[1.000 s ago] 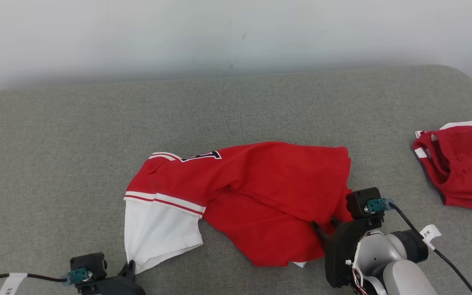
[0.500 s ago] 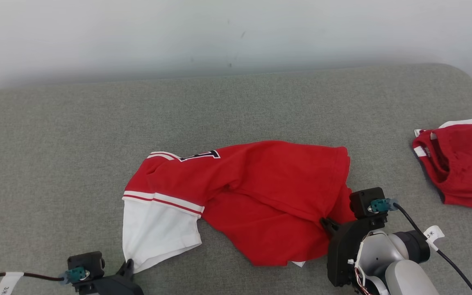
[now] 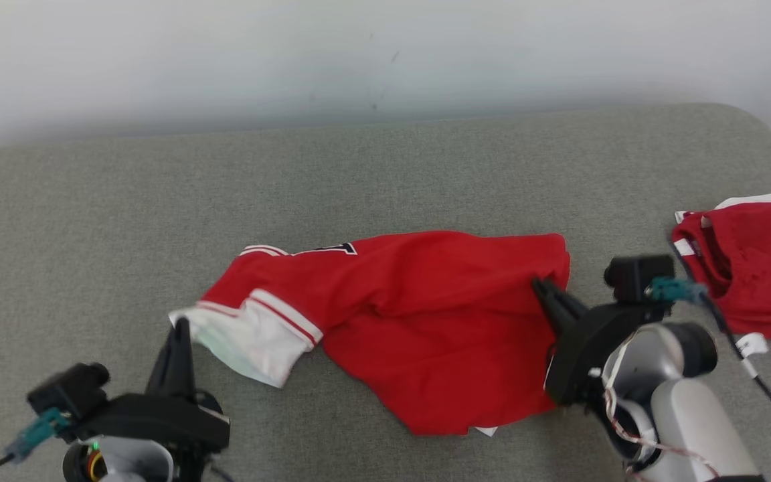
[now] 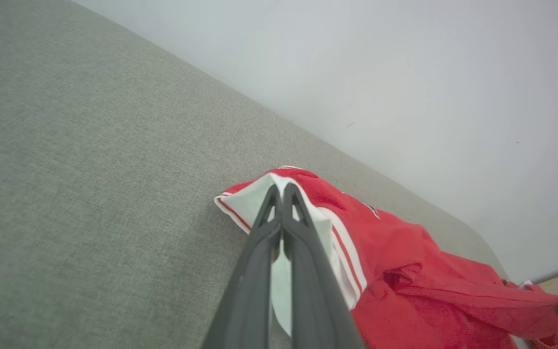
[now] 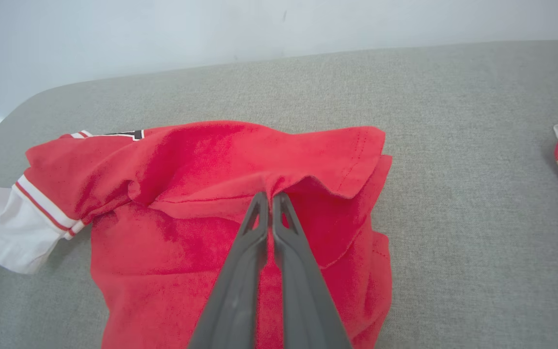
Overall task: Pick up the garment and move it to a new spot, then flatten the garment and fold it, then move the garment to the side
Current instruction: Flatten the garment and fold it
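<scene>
The left gripper (image 3: 181,327) pinches the white sleeve (image 3: 251,335) of a red shirt (image 3: 425,321), which lies crumpled on a grey cushion (image 3: 359,174) between both grippers. The right gripper (image 3: 538,285) pinches the shirt's red edge. Another red garment (image 3: 753,268) lies beyond it, apart.

The left gripper (image 3: 181,326) points forward, fingers pressed together on the garment (image 3: 439,314), its dark wrist (image 3: 158,418) just behind them. The right gripper (image 3: 539,286) slants forward-left (also pinched tight on the cloth), pale forearm (image 3: 687,415) trailing behind.
</scene>
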